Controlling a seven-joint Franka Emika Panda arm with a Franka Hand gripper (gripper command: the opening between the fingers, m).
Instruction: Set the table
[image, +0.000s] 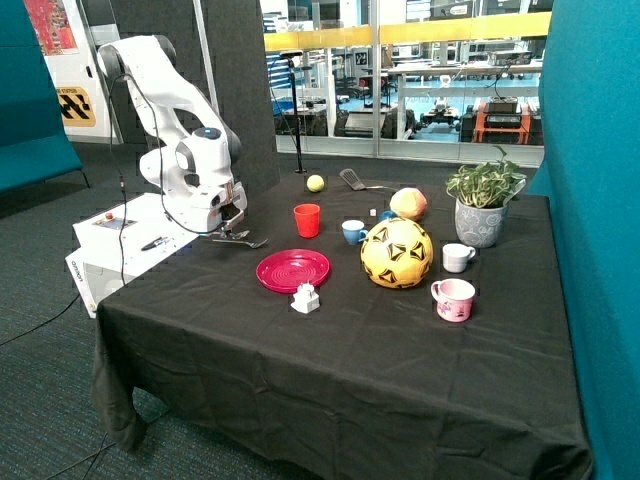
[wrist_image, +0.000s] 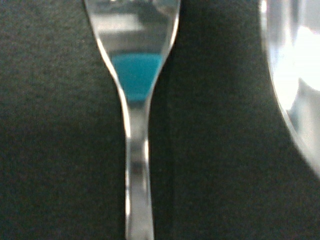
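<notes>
One black-draped table (image: 330, 340) carries the red plate (image: 292, 269) toward its arm-side edge; the gripper (image: 232, 228) hangs low over cutlery (image: 240, 240) at that edge. The wrist view shows a shiny handle (wrist_image: 136, 165) centred; whether the jaws are apart I cannot tell. A straight, centred descent looks best.

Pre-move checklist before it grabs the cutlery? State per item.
1. Gripper over the cutlery at the table edge: ok.
2. Fork handle centred in the wrist view: ok.
3. Second shiny piece close beside the fork, may get caught: not ok.
4. Finger opening: cannot tell.
5. Plate bare, with cloth free on its gripper side for placing: ok.
6. Small white object touching the plate's rim, may need moving: cannot tell.
</notes>
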